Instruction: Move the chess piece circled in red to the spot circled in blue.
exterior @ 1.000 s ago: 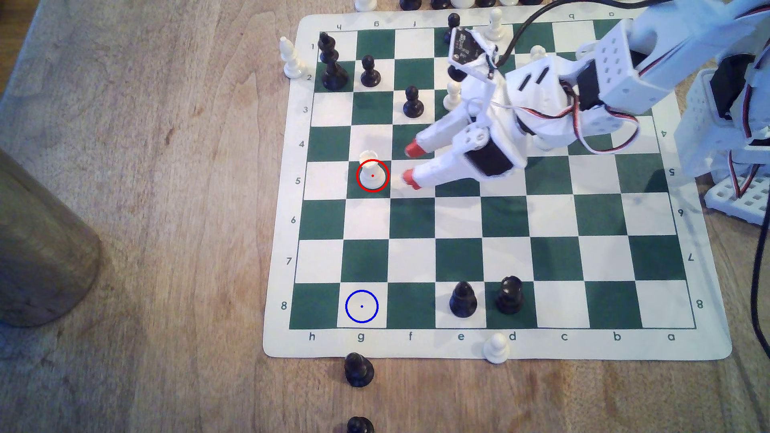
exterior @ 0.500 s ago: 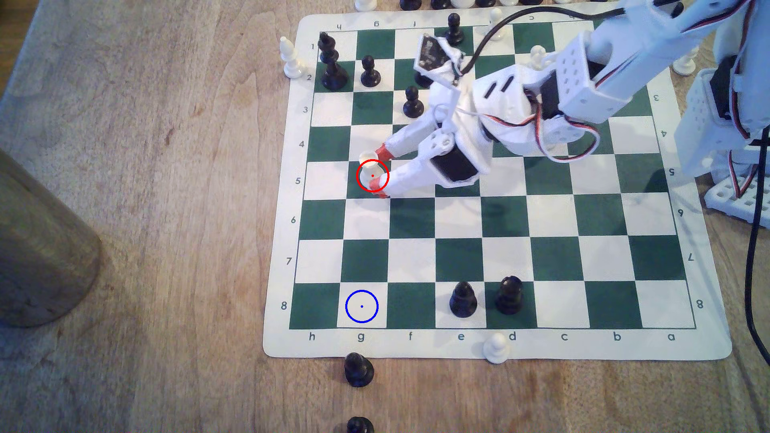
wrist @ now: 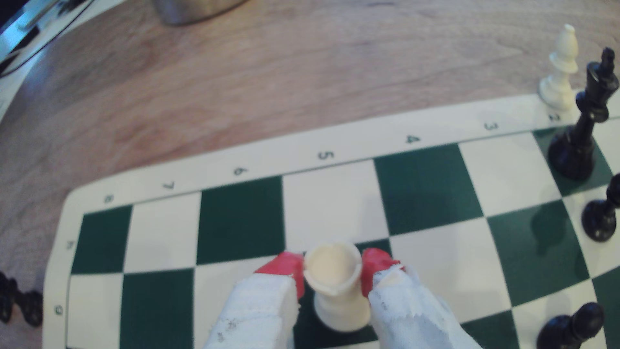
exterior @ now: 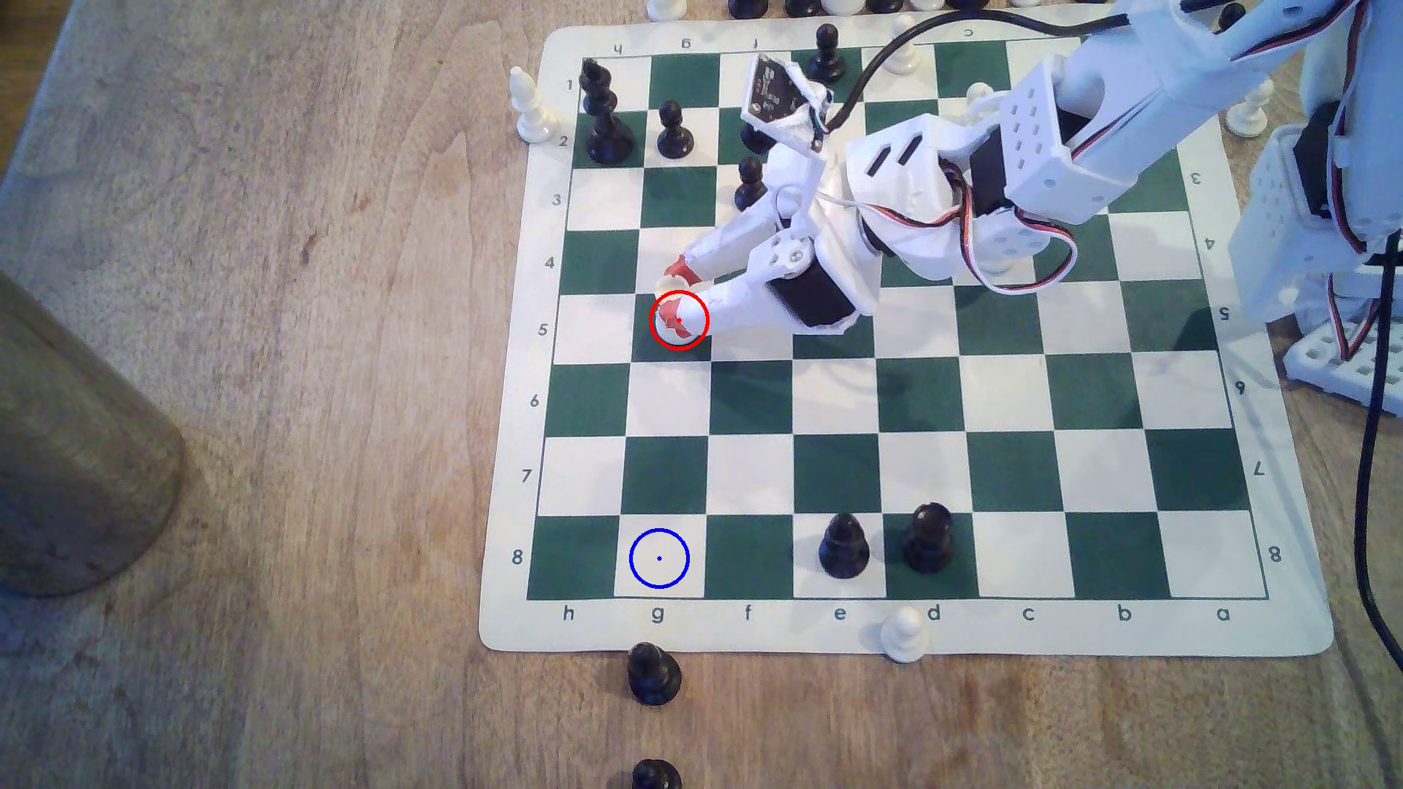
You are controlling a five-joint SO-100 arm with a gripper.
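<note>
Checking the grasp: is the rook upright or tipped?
Upright: the rook stands on its base on the green square between the red fingertips.

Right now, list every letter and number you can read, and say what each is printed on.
"h g f e d c b a": chess mat, near border, exterior view.
"1" to "8": mat's border on the exterior view's left.
"3" to "8", upside down: border on the exterior view's right.
"8 7 6 5 4 3 2": mat border, wrist view.
Far-border letters: mostly hidden or unclear.
Wrist camera board: markings too small.

A: Rook mostly covered by red fingertips, exterior view.
B: Noted. Wrist view: black pawn cut at edge; whether pads touch rook — unclear.
</note>
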